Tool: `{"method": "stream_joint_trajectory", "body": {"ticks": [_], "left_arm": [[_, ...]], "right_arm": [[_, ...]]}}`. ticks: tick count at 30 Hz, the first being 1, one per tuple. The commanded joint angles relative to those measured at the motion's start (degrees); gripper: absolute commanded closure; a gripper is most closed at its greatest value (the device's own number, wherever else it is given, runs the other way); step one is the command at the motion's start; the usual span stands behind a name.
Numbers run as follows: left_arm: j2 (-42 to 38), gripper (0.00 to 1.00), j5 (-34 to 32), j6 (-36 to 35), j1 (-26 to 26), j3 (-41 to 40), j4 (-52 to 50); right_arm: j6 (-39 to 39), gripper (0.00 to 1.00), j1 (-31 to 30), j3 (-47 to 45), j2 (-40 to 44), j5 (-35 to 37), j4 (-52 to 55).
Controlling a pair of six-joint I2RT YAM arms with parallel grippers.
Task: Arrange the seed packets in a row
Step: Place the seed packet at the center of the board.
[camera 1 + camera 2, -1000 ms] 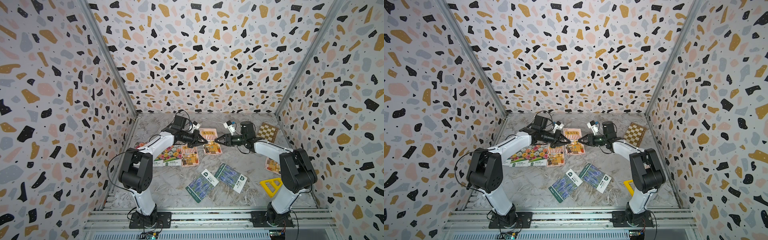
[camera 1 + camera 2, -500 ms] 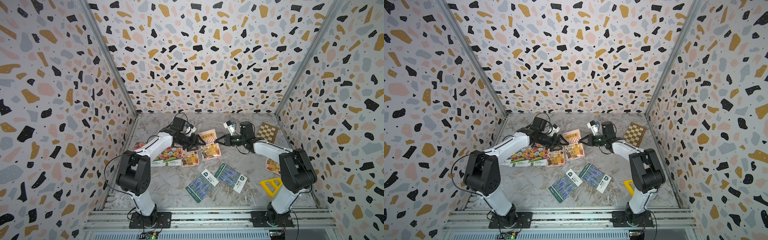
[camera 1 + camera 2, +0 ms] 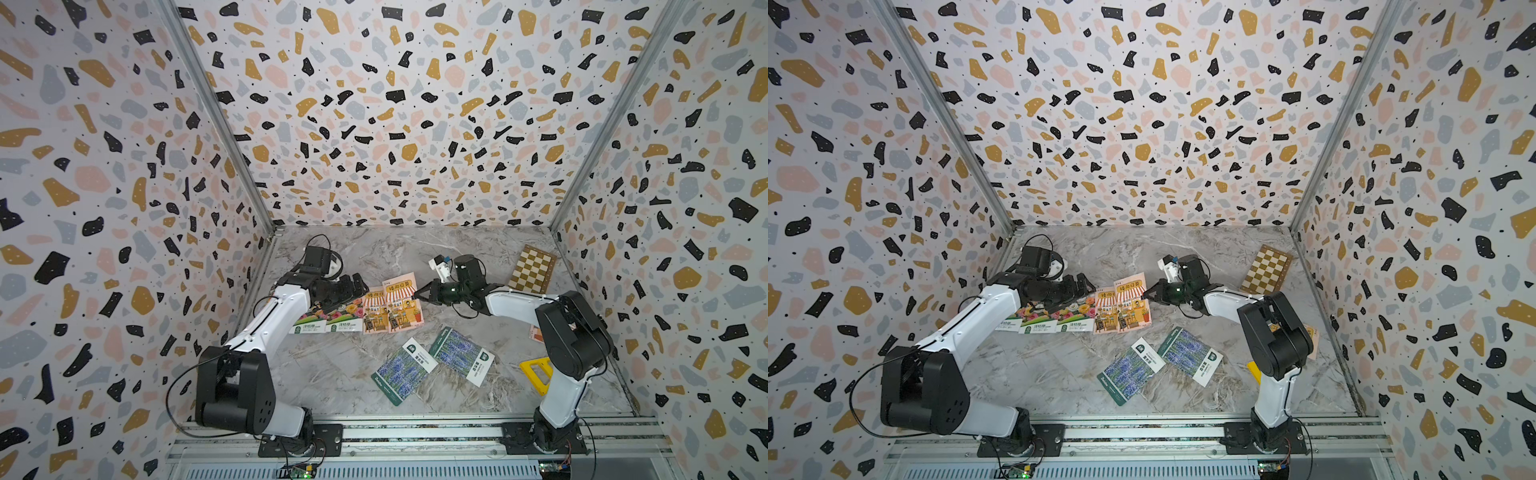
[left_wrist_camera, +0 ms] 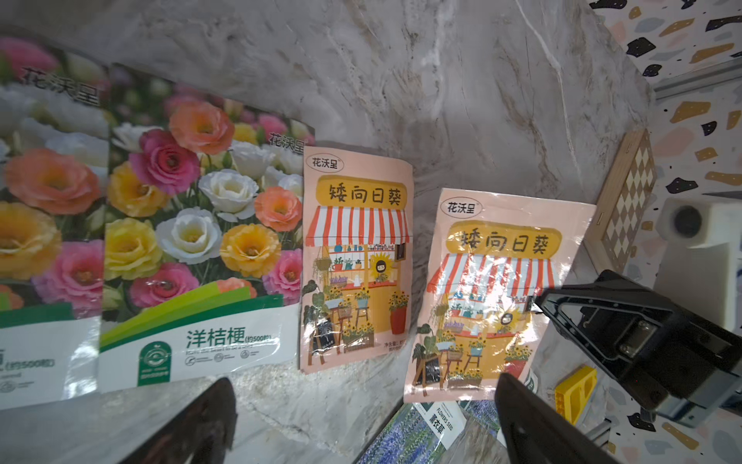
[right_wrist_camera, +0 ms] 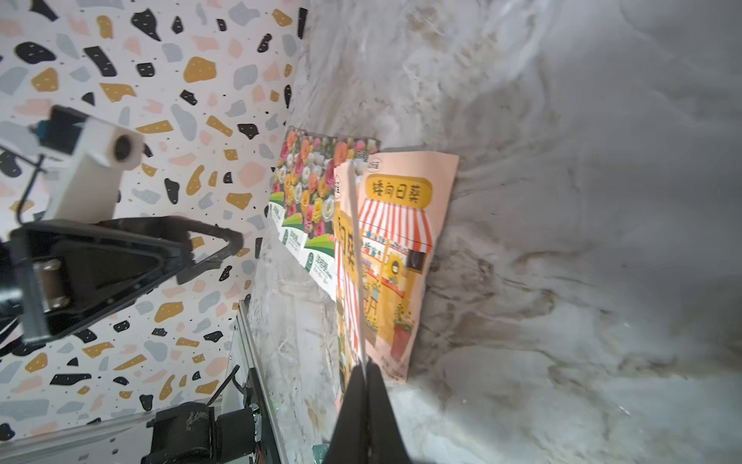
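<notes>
Flower packets [image 3: 328,322] are lined up side by side on the marble tabletop [image 3: 332,374] over on the left arm's side, and one awning packet [image 3: 373,309] is laid right next to them, so a row is kinda taking shape. A second awning packet [image 3: 401,303] is set just beside that one and is pinched by its edge in the right gripper [image 5: 366,385], jaws squeezed fully together on it. The left gripper [image 3: 360,286] is held above the flower packets, jaws spread wide with nothing caught between them. Lavender packets [image 3: 405,370] are scattered nearer the arm bases, well apart from the row. Checkerboard [image 3: 533,270] and yellow frame [image 3: 534,374] are parked off to the right.
</notes>
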State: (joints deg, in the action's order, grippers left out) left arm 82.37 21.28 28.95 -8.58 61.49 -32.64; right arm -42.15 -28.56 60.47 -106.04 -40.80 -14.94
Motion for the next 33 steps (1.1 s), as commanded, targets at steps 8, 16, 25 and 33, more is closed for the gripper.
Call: {"method": "stream_joint_trajectory", "body": {"ticks": [8, 16, 25, 33], "left_arm": [[-1.0, 0.01, -1.5, -1.8, 0.6, -1.3, 0.3], [0.5, 0.01, -0.4, -1.7, 0.6, -0.8, 0.1], [1.5, 0.01, 0.7, -1.5, 0.6, -0.1, -0.1], [1.5, 0.01, 1.2, -1.5, 0.6, 0.3, -0.3]], "right_arm": [[-2.1, 1.0, 2.1, 4.7, -5.1, -0.8, 0.9], [1.0, 1.0, 3.8, 8.1, -8.7, -1.7, 5.4], [3.3, 0.64, 3.8, 9.1, -9.6, 1.9, 9.5], [9.6, 0.35, 4.1, 11.9, -6.2, 9.4, 18.5]]}}
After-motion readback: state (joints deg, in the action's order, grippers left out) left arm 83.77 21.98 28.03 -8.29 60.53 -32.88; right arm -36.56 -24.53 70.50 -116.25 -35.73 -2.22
